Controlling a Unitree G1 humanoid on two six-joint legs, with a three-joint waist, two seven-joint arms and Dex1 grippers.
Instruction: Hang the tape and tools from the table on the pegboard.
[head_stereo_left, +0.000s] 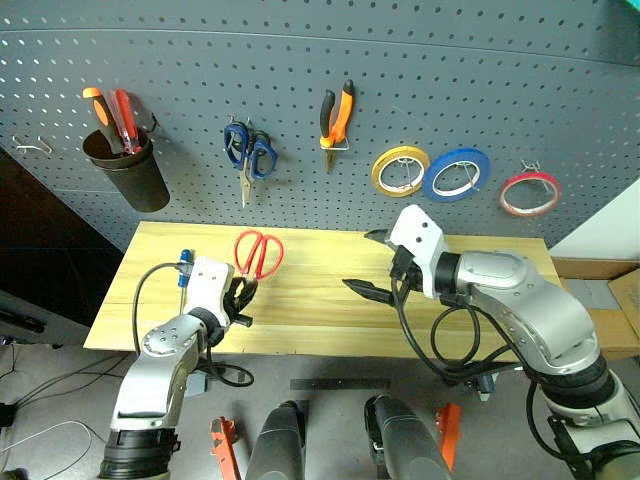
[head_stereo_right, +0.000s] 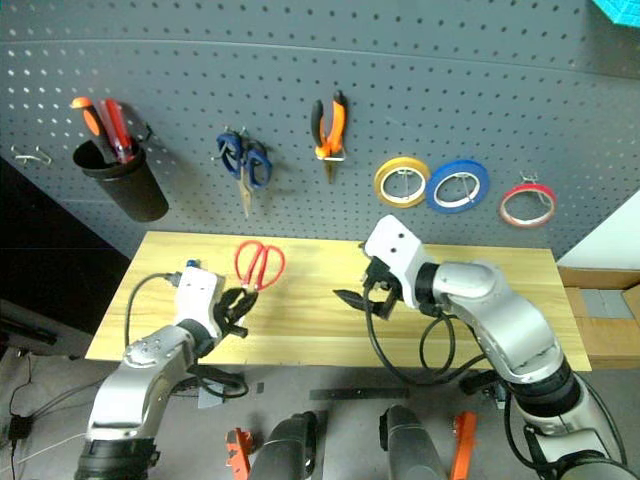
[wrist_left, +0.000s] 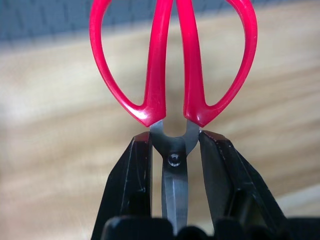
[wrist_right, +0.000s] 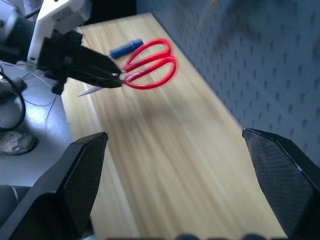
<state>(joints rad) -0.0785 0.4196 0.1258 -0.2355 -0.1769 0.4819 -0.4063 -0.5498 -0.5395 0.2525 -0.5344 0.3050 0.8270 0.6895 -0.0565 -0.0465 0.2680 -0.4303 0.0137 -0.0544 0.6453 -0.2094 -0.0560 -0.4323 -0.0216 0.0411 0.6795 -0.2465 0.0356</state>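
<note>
Readable text: none.
Red-handled scissors (wrist_left: 172, 65): no brand or marking legible on handles or blades.
Pegboard (head_stereo_left: 400, 60): no labels or signs.
Worktop (head_stereo_left: 330, 300): no print or numbers.

The worktop (head_stereo_left: 330, 290) is a long top of light wooden planks standing just in front of a wall. A small blue-handled screwdriver (head_stereo_left: 184, 268) lies directly on it near its left end.

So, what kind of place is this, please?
Probably a workshop or tool corner: a grey pegboard carries hanging pliers and tape rolls, above a light-wood table.
</note>
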